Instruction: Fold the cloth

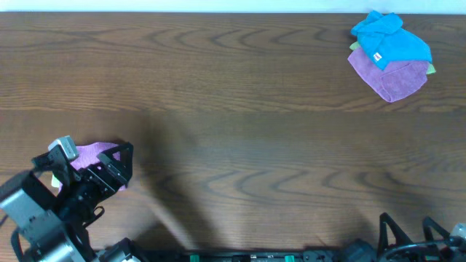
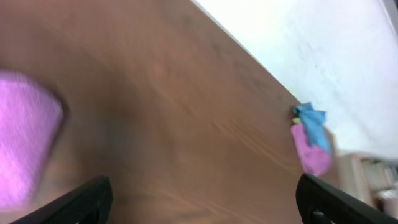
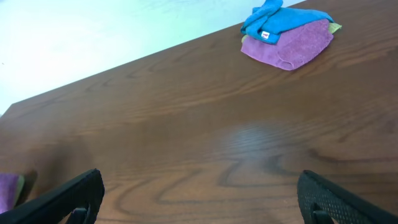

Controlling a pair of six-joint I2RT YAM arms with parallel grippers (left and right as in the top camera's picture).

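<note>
Well apart, two purple cloths.

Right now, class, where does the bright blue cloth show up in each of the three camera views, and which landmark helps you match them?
Overhead: the blue cloth lies top right, near the table's far edge.
Left wrist: blue cloth, small, right of centre, by the table's edge.
Right wrist: blue cloth, at the top, right of centre.
Shared landmark: the purple cloth under it.

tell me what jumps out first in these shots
At the far right corner of the brown wooden table, a bright blue cloth with a white tag lies heaped on a purple microfibre cloth. Near left, the open left gripper is beside a second soft purple-pink cloth.
</note>
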